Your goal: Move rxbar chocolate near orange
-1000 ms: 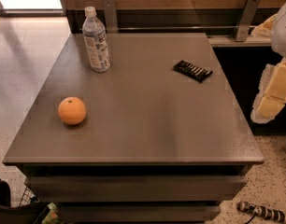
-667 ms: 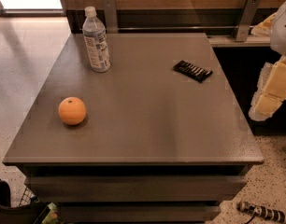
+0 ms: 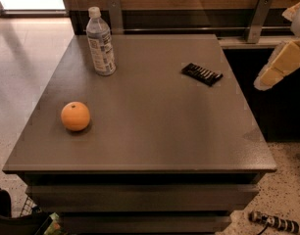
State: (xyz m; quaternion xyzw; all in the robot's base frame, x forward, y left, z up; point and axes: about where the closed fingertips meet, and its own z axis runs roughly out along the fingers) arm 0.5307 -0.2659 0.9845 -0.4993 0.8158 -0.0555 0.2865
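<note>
The rxbar chocolate [image 3: 202, 74], a flat black bar with a row of white marks, lies on the grey table [image 3: 155, 131] at the far right. The orange [image 3: 75, 116] sits on the table's left side, toward the front, far from the bar. My gripper [image 3: 281, 65] shows only as cream-coloured parts at the right edge of the camera view, off the table and to the right of the bar. It touches nothing.
A clear water bottle [image 3: 101, 42] with a white cap stands upright at the table's far left corner. A rail with metal brackets [image 3: 258, 18] runs behind the table. A dark bag [image 3: 8, 219] and a cable [image 3: 275, 223] lie on the floor in front.
The cream arm parts at the right edge have moved a little, staying about level. The bar, the orange and the bottle have not moved.
</note>
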